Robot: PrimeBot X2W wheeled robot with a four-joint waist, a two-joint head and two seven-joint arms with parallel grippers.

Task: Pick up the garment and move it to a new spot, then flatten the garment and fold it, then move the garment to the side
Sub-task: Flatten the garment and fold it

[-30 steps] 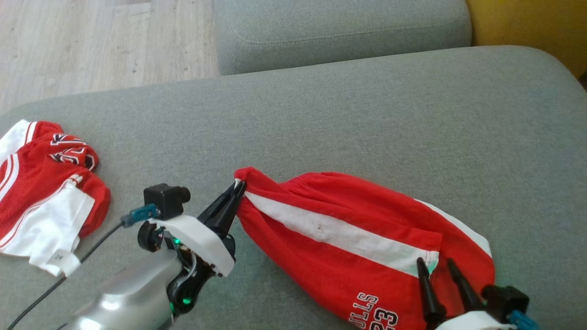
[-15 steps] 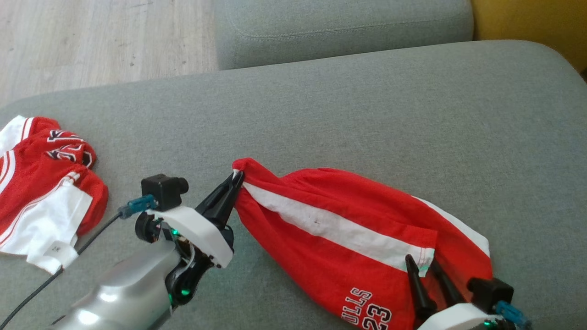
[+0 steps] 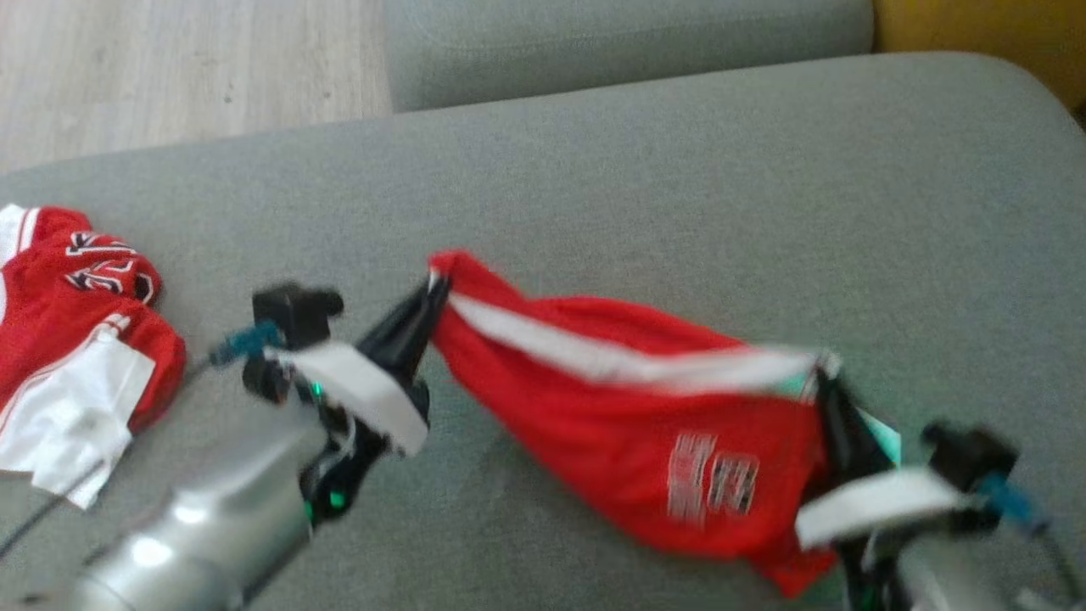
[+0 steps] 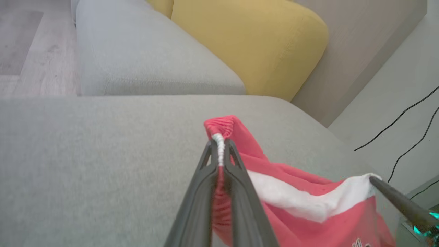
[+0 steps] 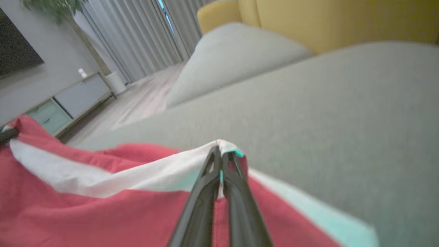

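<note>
The garment [image 3: 611, 399] is a pair of red shorts with a white side stripe and printed lettering, held between both grippers just above the grey sofa seat [image 3: 679, 187]. My left gripper [image 3: 434, 287] is shut on its gathered waistband corner, seen close in the left wrist view as the garment [image 4: 274, 192] pinched at my left gripper [image 4: 219, 145]. My right gripper [image 3: 825, 373] is shut on the white hem corner; in the right wrist view the garment [image 5: 103, 206] drapes left from my right gripper [image 5: 221, 152]. The head view is blurred.
A second red and white garment [image 3: 68, 339] lies crumpled at the seat's left edge. A grey cushion [image 3: 628, 42] sits behind, a yellow cushion [image 4: 247, 44] further right. Wooden floor [image 3: 170, 68] lies beyond the far left edge.
My right gripper shut on the white hem corner and lifted it up. The shorts now hang slack between both grippers. The head camera shifted.
</note>
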